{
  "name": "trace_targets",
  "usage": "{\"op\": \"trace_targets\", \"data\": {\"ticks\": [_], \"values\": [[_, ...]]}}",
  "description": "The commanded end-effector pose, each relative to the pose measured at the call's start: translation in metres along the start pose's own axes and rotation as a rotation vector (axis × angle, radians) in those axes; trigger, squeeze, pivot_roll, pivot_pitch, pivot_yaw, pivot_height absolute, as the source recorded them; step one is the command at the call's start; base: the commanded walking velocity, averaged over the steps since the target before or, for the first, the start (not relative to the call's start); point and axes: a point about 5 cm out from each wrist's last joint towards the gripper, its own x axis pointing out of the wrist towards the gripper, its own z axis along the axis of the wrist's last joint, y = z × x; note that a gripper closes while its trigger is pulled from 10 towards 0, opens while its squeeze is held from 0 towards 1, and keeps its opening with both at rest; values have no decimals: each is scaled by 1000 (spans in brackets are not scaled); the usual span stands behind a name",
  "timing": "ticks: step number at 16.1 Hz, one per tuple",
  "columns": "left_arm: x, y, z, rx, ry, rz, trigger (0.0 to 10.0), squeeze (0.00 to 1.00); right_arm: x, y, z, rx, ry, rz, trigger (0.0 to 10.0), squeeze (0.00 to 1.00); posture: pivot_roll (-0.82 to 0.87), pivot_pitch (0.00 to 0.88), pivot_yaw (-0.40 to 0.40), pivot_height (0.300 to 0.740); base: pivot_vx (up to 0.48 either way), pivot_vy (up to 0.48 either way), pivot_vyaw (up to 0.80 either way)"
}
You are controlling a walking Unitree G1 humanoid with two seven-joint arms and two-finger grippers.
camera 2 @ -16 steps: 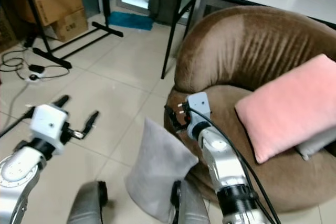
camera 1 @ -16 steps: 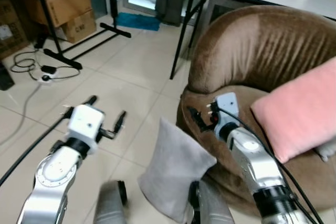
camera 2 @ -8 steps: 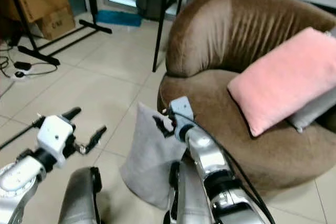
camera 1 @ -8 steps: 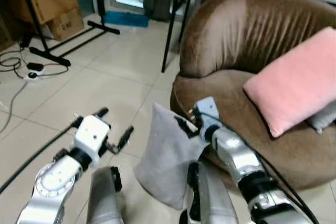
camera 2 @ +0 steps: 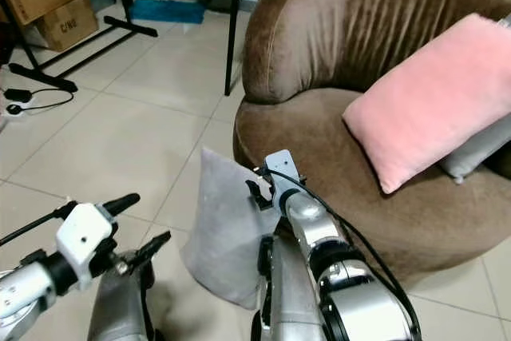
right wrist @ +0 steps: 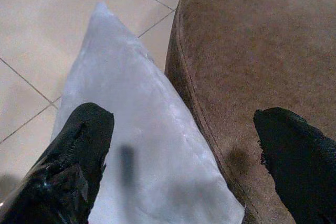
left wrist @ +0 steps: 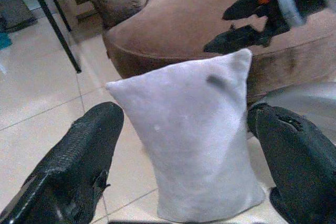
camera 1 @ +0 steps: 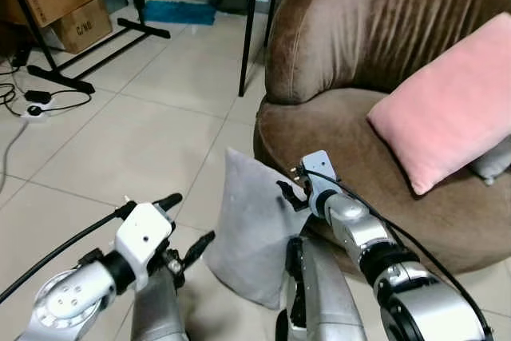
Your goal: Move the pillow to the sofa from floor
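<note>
While the grey pillow (camera 1: 254, 233) stands upright on the tiled floor (camera 1: 136, 133), leaning against the front of the brown sofa (camera 1: 375, 117), both arms are out in front of the robot. Closest to the camera is the left hand (camera 1: 185, 227), low over the tiles just left of the pillow, with its two black fingers (left wrist: 79, 161) spread wide apart. From that wrist's camera the pillow sits right between the open fingers, not touching either one as far as you can see. The robot's own grey legs (camera 1: 319, 293) show at the bottom edge, right by the pillow's lower corner.

A bit further out, the right hand (camera 1: 291, 189) hangs at the pillow's top right corner, where it meets the sofa's seat edge. Its fingers (right wrist: 73, 150) are also wide apart, one over the pillow side and one over the brown seat, so nothing is gripped yet.

Up on the sofa there's a pink cushion (camera 1: 447, 109) propped against the backrest, with a grey cushion (camera 1: 491, 161) poking out just behind it. Past the sofa, a dark-legged surface (camera 1: 255, 5) stands near the wall. Way off to the left sit cardboard boxes (camera 1: 56, 1), a black stand (camera 1: 96, 45), a power strip with cables (camera 1: 32, 97) and a teal mat (camera 1: 180, 12).
</note>
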Motion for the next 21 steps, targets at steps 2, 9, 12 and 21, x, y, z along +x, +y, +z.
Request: {"op": "trace_targets", "data": {"ticks": [2, 9, 12, 21], "values": [[-15, -7, 7, -1, 14, -43, 10000, 0, 1, -6, -2, -8, 18, -44, 10000, 1000, 30, 143, -61, 477, 0, 0, 0], [-55, -22, 23, -22, 65, -45, 10000, 0, 0, -2, -12, -36, 33, -69, 10000, 0, 69, 249, -66, 477, 0, 0, 0], [-66, -28, 26, -36, 88, -31, 10000, 0, 1, 5, -13, -42, 38, -41, 9294, 0, 63, 239, -75, 477, 0, 0, 0], [-71, -38, 29, -75, 108, -31, 10000, 0, 4, 9, -4, 12, -3, -16, 0, 0, 68, 232, -94, 477, 0, 0, 0]]}}
